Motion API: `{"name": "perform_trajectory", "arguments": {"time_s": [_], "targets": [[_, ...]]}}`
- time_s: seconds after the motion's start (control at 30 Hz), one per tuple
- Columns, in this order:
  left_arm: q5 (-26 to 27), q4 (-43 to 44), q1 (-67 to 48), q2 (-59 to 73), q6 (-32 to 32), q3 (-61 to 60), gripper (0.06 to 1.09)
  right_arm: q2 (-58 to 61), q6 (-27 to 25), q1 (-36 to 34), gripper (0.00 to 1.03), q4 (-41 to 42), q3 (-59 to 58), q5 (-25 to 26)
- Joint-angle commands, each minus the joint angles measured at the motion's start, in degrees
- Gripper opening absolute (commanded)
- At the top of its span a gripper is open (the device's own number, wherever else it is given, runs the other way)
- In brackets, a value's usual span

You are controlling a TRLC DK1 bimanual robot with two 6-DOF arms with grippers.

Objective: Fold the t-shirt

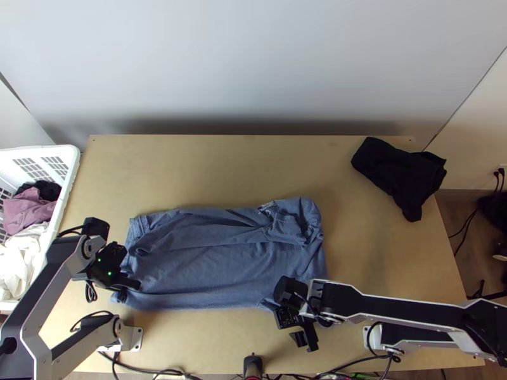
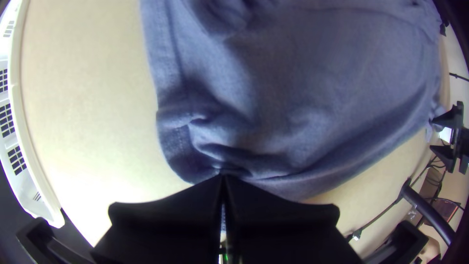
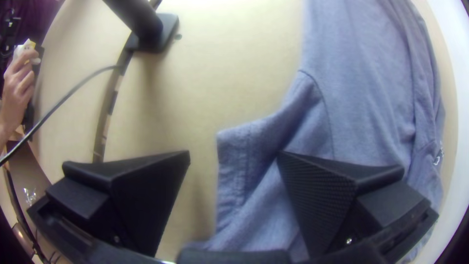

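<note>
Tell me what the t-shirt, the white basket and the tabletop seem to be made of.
The t-shirt looks like matt cotton or similar fabric: it falls in soft creases. The white basket is probably moulded plastic, with smooth, rounded rims and gridded openings. The tabletop seems pale wood, smooth and low-sheen, though laminate is possible.

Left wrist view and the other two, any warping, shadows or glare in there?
Left wrist view: the white basket's rim bows, the upper right corner goes dark, and the table looks washed out near the claw. Right wrist view: the table's edge curves. Top view: a shadowy band runs along the wall's foot; the black cloth shows little fold detail.
</note>
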Motion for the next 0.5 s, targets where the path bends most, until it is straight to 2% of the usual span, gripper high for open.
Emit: {"name": "perform_trajectory", "arguments": {"time_s": [0.0, 0.07, 0.23, 0.47], "targets": [[0.12, 0.19, -0.39, 0.44, -0.23, 0.60, 0.09, 1.74, -0.04, -0.34, 0.73, 2.19, -1.02, 1.26], [0.12, 0.19, -0.39, 0.44, -0.23, 0.69, 0.09, 1.82, -0.39, -0.43, 0.62, 3.07, -1.37, 1.69], [0.12, 0.10, -0.47, 0.35, -0.23, 0.69, 0.09, 2.09, -0.48, -0.96, 0.20, 4.57, -1.81, 3.72], [0.12, -0.16, -0.47, 0.26, -0.23, 1.04, 0.09, 1.74, -0.48, -3.33, 0.12, 3.51, -1.55, 4.59]]}}
